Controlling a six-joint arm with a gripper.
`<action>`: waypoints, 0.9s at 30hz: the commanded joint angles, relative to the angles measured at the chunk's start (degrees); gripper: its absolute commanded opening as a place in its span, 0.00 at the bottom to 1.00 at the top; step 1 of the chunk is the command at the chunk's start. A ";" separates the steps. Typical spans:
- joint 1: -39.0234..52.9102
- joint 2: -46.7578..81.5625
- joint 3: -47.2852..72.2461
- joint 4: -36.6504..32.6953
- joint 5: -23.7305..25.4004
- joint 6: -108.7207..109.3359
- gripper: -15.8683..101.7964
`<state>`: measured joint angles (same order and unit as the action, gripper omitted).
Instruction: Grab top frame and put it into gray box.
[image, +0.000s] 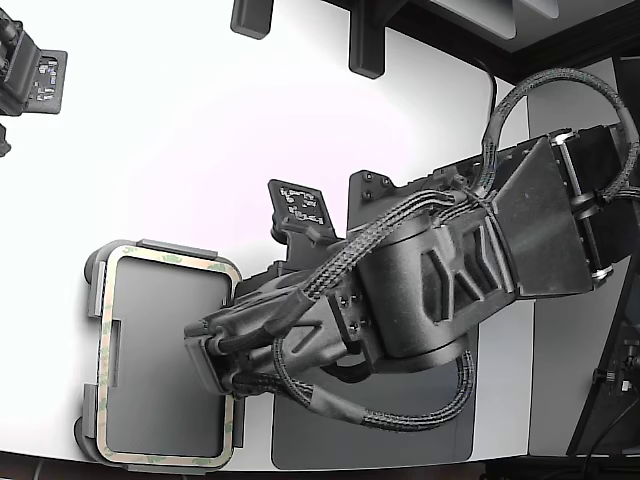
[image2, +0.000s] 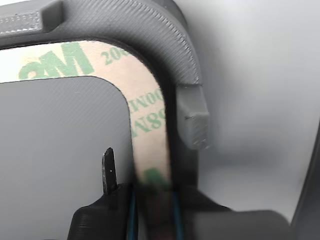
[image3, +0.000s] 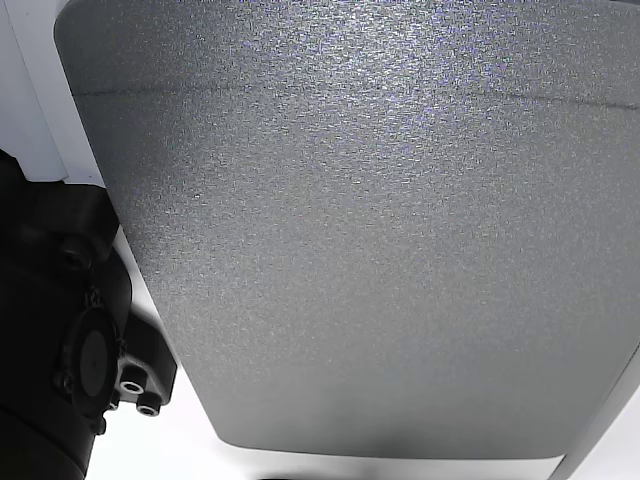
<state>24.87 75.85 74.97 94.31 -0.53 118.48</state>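
Note:
The top frame (image: 112, 300), with a beige-green mottled border and a dark centre, lies flat inside the light gray box (image: 92, 272) at the lower part of the exterior view's left. My gripper (image: 213, 365) hangs over the frame's border on the side nearest the arm. In the wrist view the frame's taped border (image2: 149, 125) runs along the box's raised wall (image2: 170, 45) and down between my fingers. One thin fingertip (image2: 108, 170) stands inside the frame's opening, a small gap away from the border. The other finger is blurred.
A darker gray flat mat (image: 400, 440) lies under the arm, next to the box; it fills the other view (image3: 380, 240). A second black arm part (image: 30, 75) sits at the exterior view's top left. Black clamps (image: 365, 45) stand at the table's far edge.

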 joint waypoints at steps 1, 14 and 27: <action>-0.88 1.14 -2.02 0.53 0.79 0.00 0.97; -2.02 4.75 -9.58 -3.43 11.34 -13.45 0.98; -13.18 42.10 29.18 -33.05 18.54 -89.47 0.98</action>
<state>15.38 104.33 92.11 68.64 22.32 58.71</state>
